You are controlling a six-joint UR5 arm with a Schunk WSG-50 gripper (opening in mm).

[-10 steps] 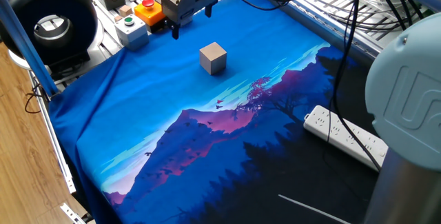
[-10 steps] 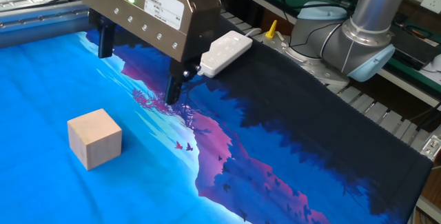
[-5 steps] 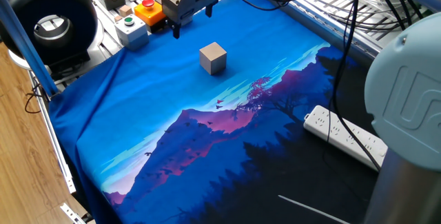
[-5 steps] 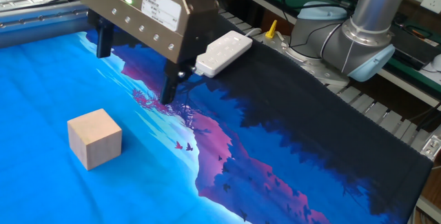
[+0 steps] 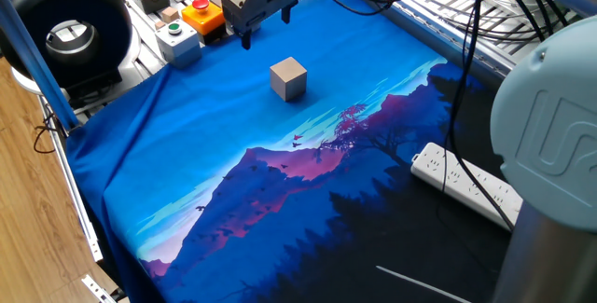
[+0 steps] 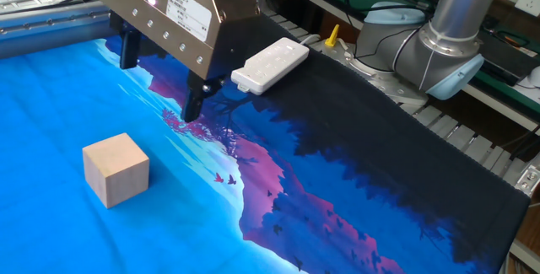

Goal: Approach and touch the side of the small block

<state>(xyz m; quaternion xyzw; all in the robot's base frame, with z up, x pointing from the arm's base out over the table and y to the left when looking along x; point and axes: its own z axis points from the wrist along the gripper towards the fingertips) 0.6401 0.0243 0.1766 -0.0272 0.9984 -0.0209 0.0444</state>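
Note:
The small block point(image 5: 288, 79) is a plain beige cube standing on the blue printed cloth point(image 5: 187, 154); it also shows in the other fixed view point(image 6: 116, 169). My gripper point(image 5: 268, 26) hangs above the cloth's far edge, behind the block and apart from it. In the other fixed view the gripper point(image 6: 160, 80) is above and to the right of the block. Its two dark fingers point(image 6: 194, 105) stand wide apart with nothing between them.
Button boxes stand just off the cloth by the gripper: a white one with a green button point(image 5: 179, 42), an orange one with a red button point(image 5: 199, 14). A white power strip point(image 5: 471, 186) lies on the dark part of the cloth. The arm's base point(image 5: 550, 154) fills the right.

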